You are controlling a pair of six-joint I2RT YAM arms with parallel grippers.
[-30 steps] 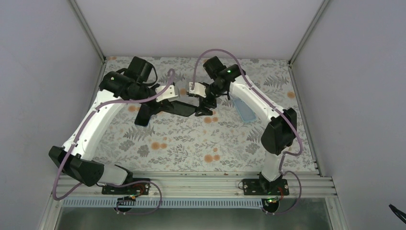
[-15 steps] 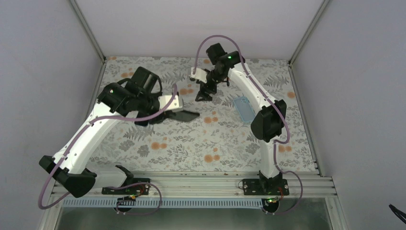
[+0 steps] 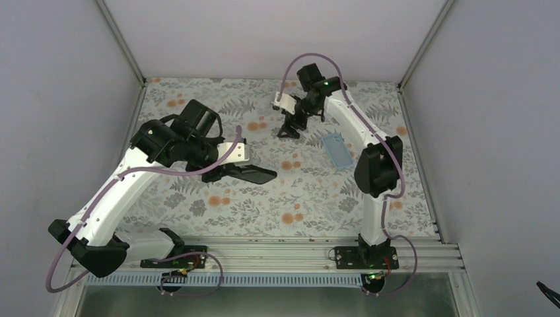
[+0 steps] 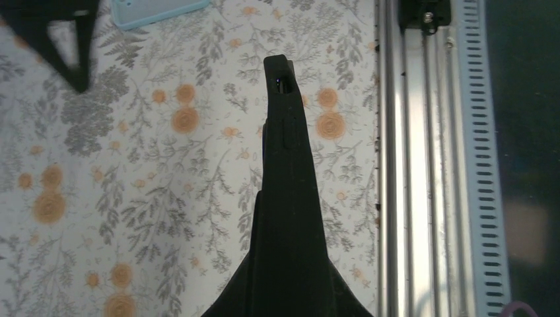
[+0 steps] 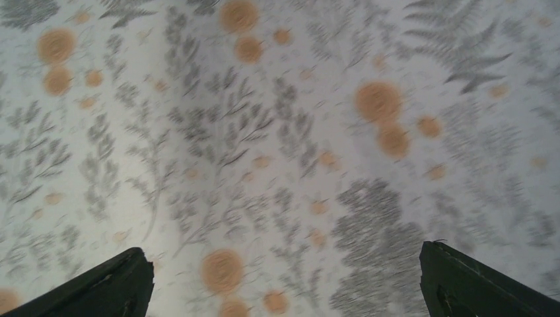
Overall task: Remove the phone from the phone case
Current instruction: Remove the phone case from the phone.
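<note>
My left gripper (image 3: 221, 173) is shut on a black phone (image 3: 254, 174) and holds it above the table's middle left. In the left wrist view the phone (image 4: 285, 132) shows edge-on, sticking out from between the shut fingers (image 4: 287, 290). The empty light blue phone case (image 3: 339, 150) lies flat on the table at the right; its corner also shows in the left wrist view (image 4: 155, 10). My right gripper (image 3: 289, 129) is open and empty at the back, left of the case. Its fingertips (image 5: 119, 284) stand wide apart over bare cloth.
The table is covered with a floral cloth (image 3: 304, 198). An aluminium rail (image 3: 277, 254) runs along the near edge, also in the left wrist view (image 4: 422, 165). Grey walls close the back and both sides.
The two grippers met at the phone a second ago. The left gripper has drawn the phone toward the near side. The right gripper has moved back and to the right, empty.
</note>
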